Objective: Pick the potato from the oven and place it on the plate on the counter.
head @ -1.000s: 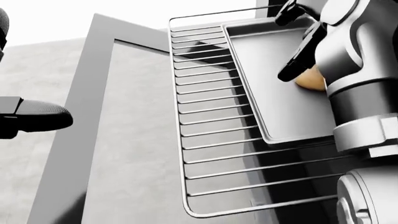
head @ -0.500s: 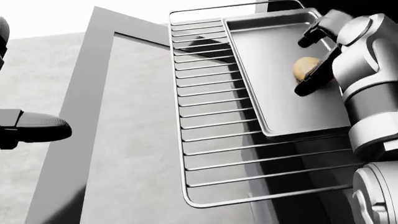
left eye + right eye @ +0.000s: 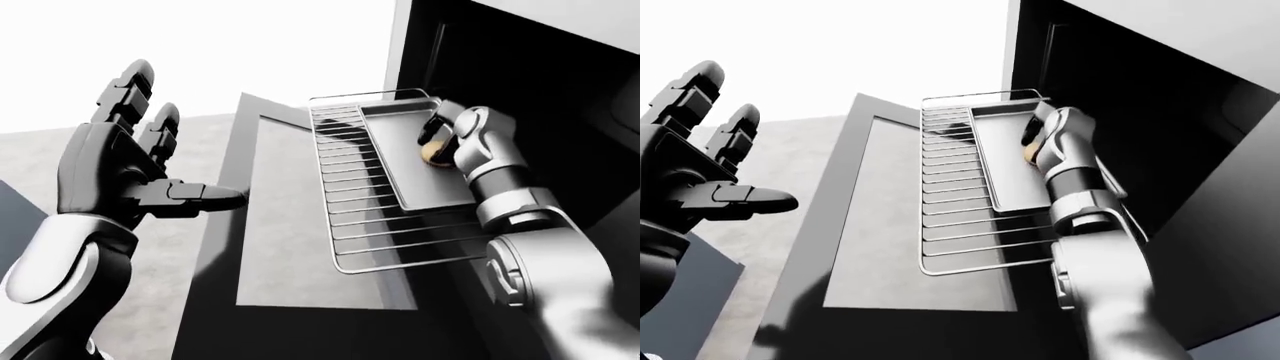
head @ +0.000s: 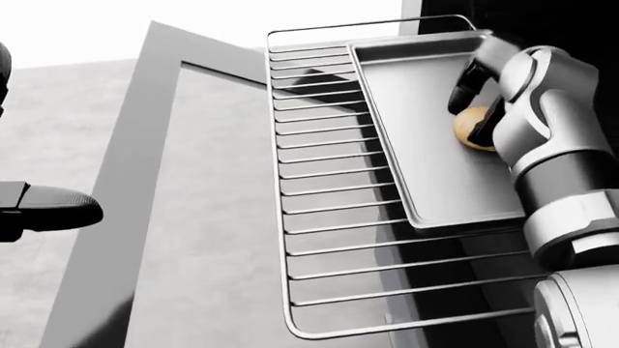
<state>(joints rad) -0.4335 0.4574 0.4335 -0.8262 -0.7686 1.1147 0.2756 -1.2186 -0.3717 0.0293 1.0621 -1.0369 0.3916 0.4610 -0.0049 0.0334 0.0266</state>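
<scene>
Head view: right robot hand (image 4: pixel 471 101) cupped over potato (image 4: pixel 471 127)

Wire rack (image 4: pixel 329 217) pulled out over lowered oven door (image 4: pixel 194 217); metal baking tray (image 4: pixel 426 145) sits on rack's right part, dark oven cavity (image 3: pixel 540 90) behind.

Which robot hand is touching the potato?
The right hand, its dark fingers around the potato on the tray. The left hand is spread open, away from it.
</scene>
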